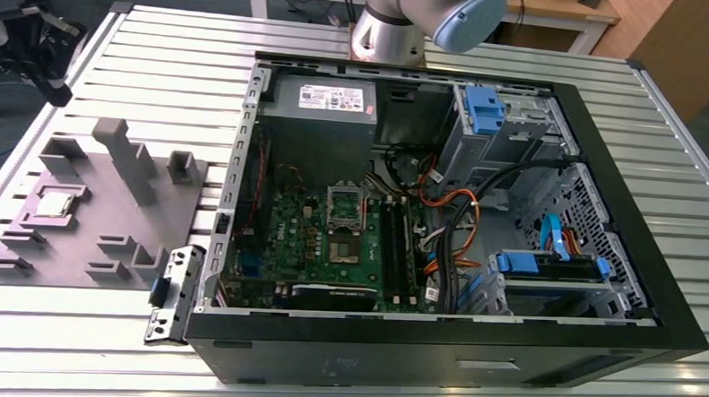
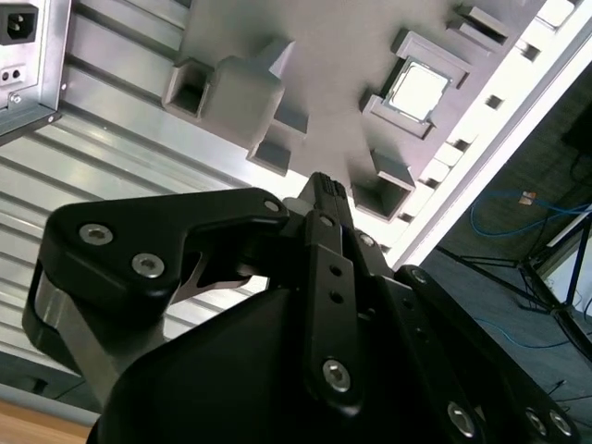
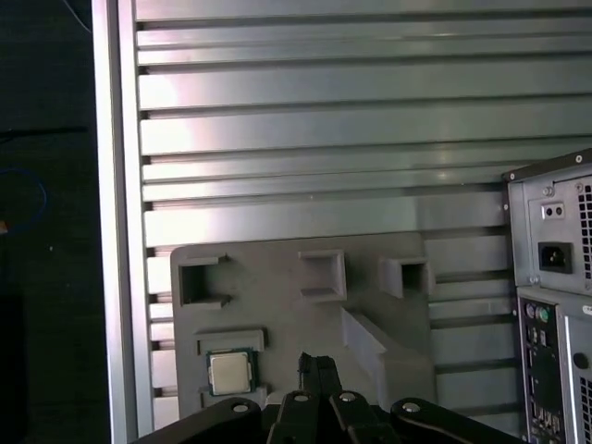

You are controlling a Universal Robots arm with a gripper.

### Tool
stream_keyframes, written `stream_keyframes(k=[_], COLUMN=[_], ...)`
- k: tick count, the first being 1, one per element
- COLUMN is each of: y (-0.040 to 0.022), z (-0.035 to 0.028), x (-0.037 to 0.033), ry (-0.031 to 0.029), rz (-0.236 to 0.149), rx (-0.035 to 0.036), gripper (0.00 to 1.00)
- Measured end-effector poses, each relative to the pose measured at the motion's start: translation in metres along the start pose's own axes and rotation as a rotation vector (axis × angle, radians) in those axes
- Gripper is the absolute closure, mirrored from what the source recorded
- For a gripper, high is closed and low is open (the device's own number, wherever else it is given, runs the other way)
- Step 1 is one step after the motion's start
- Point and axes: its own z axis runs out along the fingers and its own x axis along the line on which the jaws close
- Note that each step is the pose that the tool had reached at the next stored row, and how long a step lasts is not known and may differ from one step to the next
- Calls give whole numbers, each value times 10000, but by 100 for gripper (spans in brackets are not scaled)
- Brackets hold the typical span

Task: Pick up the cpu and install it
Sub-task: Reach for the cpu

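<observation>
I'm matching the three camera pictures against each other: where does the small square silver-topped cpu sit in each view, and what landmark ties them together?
Exterior view: the small flat square silver-topped cpu lies in a pocket of the grey plastic tray, at the exterior view's left, outside the computer case.
Second wrist view: cpu framed by its tray pocket.
First wrist view: cpu in that pocket.
Shared landmark: the tray.

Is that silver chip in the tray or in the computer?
In the tray. The chip lies flat in one of its pockets, outside the computer case.
</observation>
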Motion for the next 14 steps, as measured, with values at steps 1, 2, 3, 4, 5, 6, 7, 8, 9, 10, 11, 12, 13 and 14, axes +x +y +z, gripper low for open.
stream_keyframes(k=[1,2,3,4,5,6,7,8,9,10,11,12,13,14], y=[-3,-6,-9,-12,-16,-20,-24,-28,-32,-34,-34,-35,-35,-35], z=[17,32,49,65,81,98,114,127,138,144,144,144,144,145], x=[9,15,21,28,35,43,50,56,61,62,62,62,61,61], ry=[8,19,27,38,47,55,63,75,89,105,116,116,118,119], rz=[5,14,23,33,43,53,62,71,81,87,88,88,87,87], rx=[1,4,4,6,7,9,9,11,12,15,17,17,17,17], gripper=[89,89,89,89,89,89,89,89,89,89,89,89,89,89])
